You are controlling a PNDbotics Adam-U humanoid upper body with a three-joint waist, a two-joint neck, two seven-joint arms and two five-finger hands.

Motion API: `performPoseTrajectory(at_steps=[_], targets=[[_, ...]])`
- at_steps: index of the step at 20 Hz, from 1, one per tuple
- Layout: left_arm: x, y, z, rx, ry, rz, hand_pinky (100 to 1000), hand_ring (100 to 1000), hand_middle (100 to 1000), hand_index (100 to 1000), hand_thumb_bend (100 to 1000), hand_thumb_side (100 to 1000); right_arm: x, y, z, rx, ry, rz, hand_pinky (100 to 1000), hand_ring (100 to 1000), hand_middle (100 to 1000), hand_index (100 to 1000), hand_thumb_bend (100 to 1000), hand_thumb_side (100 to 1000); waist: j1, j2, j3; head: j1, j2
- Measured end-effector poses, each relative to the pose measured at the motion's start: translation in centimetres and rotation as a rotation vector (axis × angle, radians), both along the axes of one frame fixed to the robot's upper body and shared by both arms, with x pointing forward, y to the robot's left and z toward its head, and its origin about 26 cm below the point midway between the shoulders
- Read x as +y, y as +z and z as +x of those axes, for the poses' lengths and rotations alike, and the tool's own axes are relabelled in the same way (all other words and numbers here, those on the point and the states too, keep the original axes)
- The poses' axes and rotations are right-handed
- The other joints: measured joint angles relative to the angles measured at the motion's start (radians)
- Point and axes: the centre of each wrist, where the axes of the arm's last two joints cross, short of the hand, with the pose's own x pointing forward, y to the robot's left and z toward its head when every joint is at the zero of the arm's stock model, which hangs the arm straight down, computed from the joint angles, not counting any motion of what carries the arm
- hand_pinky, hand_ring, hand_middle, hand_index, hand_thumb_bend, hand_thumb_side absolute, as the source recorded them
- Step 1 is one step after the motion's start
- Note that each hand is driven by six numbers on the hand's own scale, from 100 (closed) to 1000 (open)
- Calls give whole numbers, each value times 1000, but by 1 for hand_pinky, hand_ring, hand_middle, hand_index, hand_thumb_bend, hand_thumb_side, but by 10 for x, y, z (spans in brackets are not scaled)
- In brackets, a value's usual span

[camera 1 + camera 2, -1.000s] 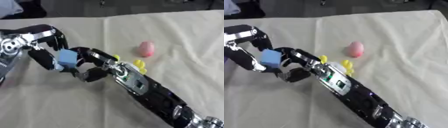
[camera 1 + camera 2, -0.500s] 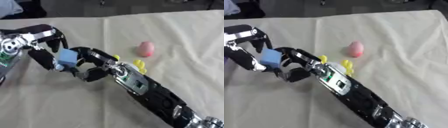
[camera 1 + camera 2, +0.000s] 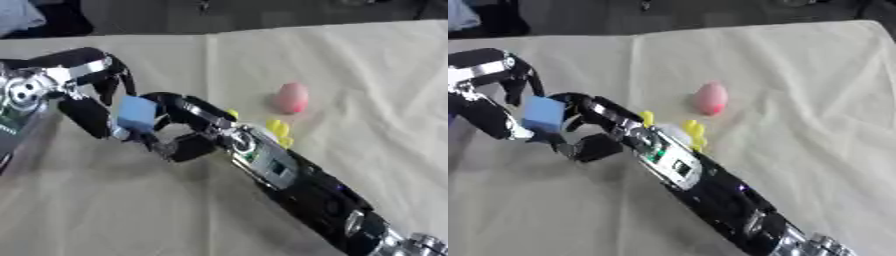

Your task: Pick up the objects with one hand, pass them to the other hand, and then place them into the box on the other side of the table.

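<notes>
Fingers of the right hand [image 3: 179, 131] curl around the blue block [image 3: 137, 113] in the left eye view, with black fingers above its top edge and a thumb bent below it, so the block sits pinched at the end of the long black and silver arm that comes in from the lower right. Just to the block's left, the left hand [image 3: 80, 95] has its fingers bent around the same block from the other side, 1 dark finger running down along its left face; whether those fingers press on the block or only stand against it I cannot tell. Both hands hang above the cream cloth [image 3: 367, 100] that covers the table, left of its middle. On the cloth, beside the right forearm, lies a pink egg-shaped thing [image 3: 291, 97], and nearer the arm a small yellow thing [image 3: 278, 129], partly hidden by it. In the right eye view the block [image 3: 542, 114] shows its pale blue front, held clear of the cloth between the 2 hands, with the right hand's fingers [image 3: 588, 106] hooked over its right edge. Beyond the cloth's far edge the room is dark, with a pale bluish shape [image 3: 461, 15] at the upper left corner.
</notes>
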Motion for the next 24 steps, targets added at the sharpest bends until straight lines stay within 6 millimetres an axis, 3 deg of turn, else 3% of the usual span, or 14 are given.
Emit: performPoseTrajectory(at_steps=[6, 12, 15, 24], targets=[[-1, 1, -1, -5, -3, 9, 715, 482, 238, 338, 479, 100, 1, 1, 0, -15, -14, -9, 729, 793, 741, 851, 107, 100, 0, 0, 0, -6, 0], [-1, 2, -2, 0, -3, 11, 712, 474, 216, 311, 489, 100, 2, 1, 0, -39, -24, -34, 748, 832, 782, 889, 253, 100, 0, 0, 1, -9, 0], [-1, 2, -3, 2, -2, 12, 712, 475, 212, 307, 485, 100, 2, 2, 0, -63, -34, -67, 760, 843, 801, 907, 319, 154, 0, 0, 1, -9, 0], [0, 1, -4, 10, -3, 26, 715, 475, 201, 296, 480, 100, 3, 4, 0, -129, -71, -159, 771, 860, 822, 926, 362, 203, 0, 0, 2, -9, -1]])
